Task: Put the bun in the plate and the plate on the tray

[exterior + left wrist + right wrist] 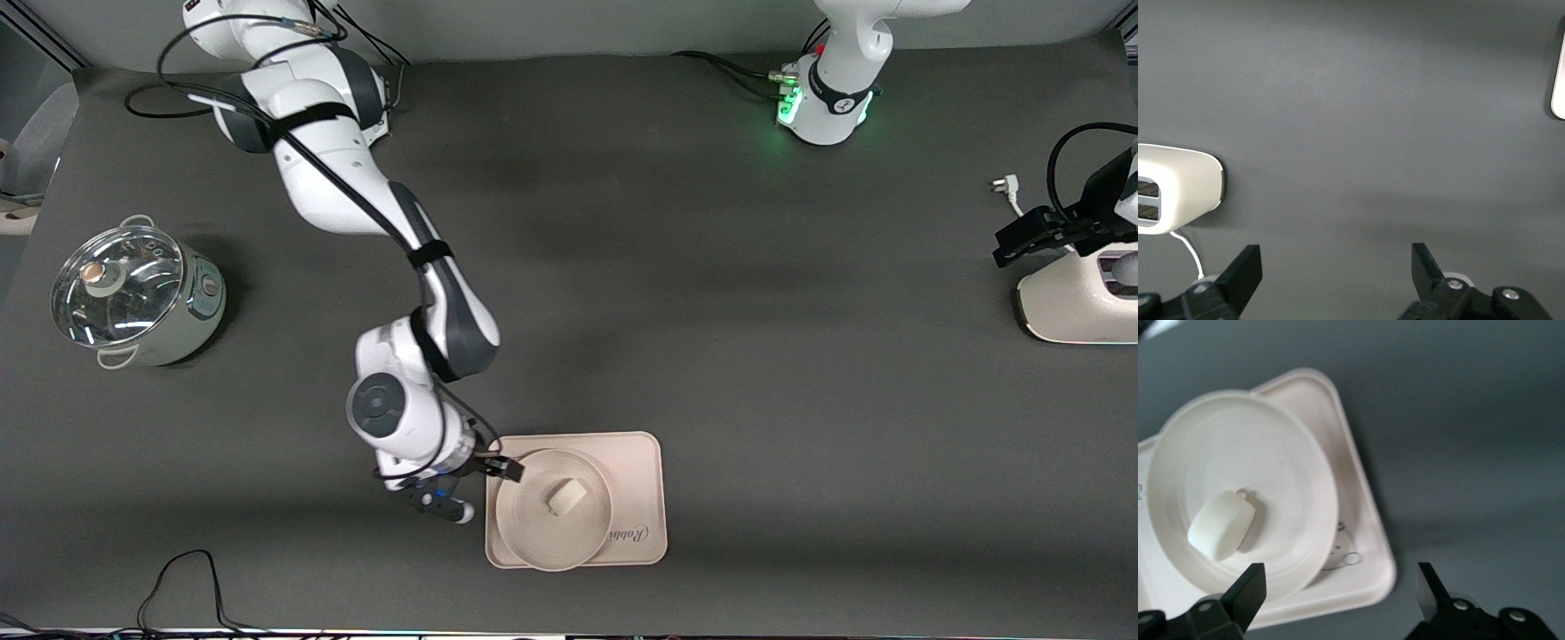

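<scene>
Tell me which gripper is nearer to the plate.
The right. The right gripper hovers open at the rim of the plate, which sits on the tray. The left gripper waits, open, by the toaster at the left arm's end of the table.

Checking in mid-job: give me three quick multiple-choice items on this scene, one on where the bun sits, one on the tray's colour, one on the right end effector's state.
1. Where is the bun?
A. on the bare table
B. in the plate
C. in the pot

2. What colour is the tray?
A. cream-pink
B. dark green
C. black

3. How is the right end effector?
A. shut on the bun
B. shut on the plate's rim
C. open, holding nothing

Answers:
1. B, the bun lies inside the plate, which rests on the tray.
2. A, both the front and right wrist views show a pale cream-pink tray.
3. C, the right wrist view shows its fingers spread apart at the plate's rim with nothing between them.
</scene>
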Robot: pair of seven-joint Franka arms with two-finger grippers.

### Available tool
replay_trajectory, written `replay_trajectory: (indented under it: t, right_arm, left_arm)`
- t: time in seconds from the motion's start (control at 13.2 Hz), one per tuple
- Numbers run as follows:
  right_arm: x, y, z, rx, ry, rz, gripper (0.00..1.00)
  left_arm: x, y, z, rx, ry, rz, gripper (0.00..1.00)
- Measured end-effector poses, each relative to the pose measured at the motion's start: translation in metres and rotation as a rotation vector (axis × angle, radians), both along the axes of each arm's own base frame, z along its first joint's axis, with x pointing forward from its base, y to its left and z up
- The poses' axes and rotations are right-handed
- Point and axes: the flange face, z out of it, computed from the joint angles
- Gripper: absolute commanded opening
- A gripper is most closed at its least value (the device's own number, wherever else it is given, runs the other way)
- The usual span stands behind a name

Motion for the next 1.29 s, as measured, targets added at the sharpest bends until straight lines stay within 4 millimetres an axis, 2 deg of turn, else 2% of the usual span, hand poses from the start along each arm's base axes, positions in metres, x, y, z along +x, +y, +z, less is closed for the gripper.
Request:
replay_trajectory:
  t: [0.15,0.3,0.53,0.68,0.99,1.14,1.29]
  right_arm:
    - [0.005,-0.039,0.062,-0.061,0.002,0.093,1.00]
    - [0.001,-0.081,0.124,-0.091,-0.007,0.151,1.00]
    - [-0.021,-0.158,0.191,-0.114,-0.012,0.202,1.00]
    - [-0.044,-0.199,0.220,-0.110,0.018,0.196,1.00]
    - [-0.077,-0.235,0.267,-0.173,0.062,0.201,1.00]
    - [-0.093,-0.261,0.281,-0.163,0.069,0.204,1.00]
    - [-0.118,-0.294,0.290,-0.150,0.084,0.226,1.00]
  left_arm:
    - [0.000,0.005,0.000,-0.017,-0.003,0.013,1.00]
    - [0.000,0.009,0.001,-0.024,-0.005,0.024,1.00]
    - [0.001,0.009,0.001,-0.025,-0.009,0.023,1.00]
    - [0.001,0.009,0.001,-0.026,-0.009,0.023,1.00]
    - [0.002,0.009,0.003,-0.028,-0.025,0.023,1.00]
    - [0.004,0.009,0.003,-0.028,-0.036,0.024,1.00]
    - [0.005,0.010,0.001,-0.028,-0.036,0.025,1.00]
